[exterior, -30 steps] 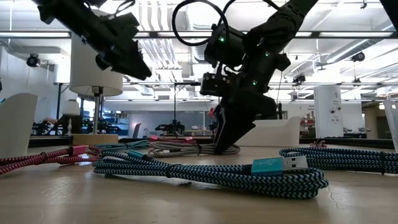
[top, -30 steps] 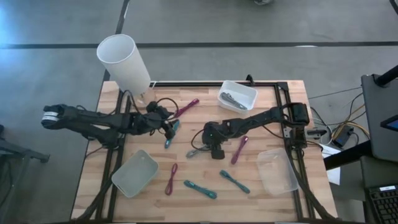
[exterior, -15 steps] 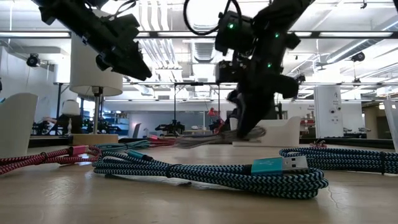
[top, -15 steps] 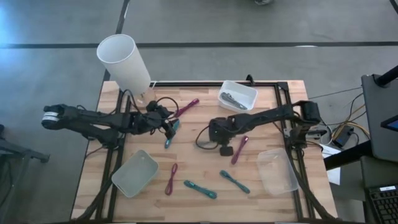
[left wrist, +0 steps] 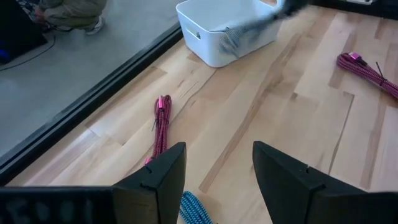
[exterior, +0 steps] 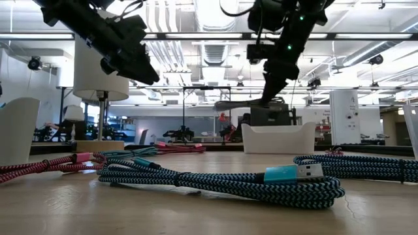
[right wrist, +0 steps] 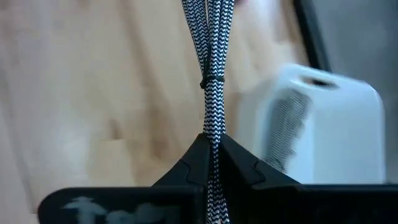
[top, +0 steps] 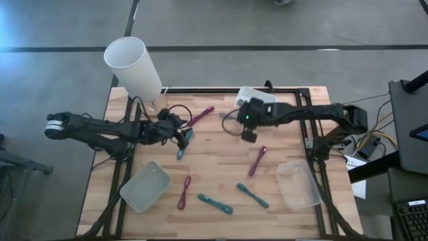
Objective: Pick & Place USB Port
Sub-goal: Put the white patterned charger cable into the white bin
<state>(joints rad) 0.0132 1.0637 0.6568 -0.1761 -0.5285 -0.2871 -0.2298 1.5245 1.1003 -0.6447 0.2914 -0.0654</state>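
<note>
Our right hand [right wrist: 211, 152] clenches one grey cable [right wrist: 210, 56] hanging below it, beside one white bin [right wrist: 329, 124]; left hand [left wrist: 214, 171] released.

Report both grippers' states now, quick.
Left gripper: open, empty, above the table by a teal cable.
Right gripper: shut on the black-and-white cable, carried near the white bin.

You have the right gripper [top: 246, 131] holding a cable bundle [right wrist: 210, 74] above the table [top: 221, 174], beside the rear bin [top: 249, 94].
</note>
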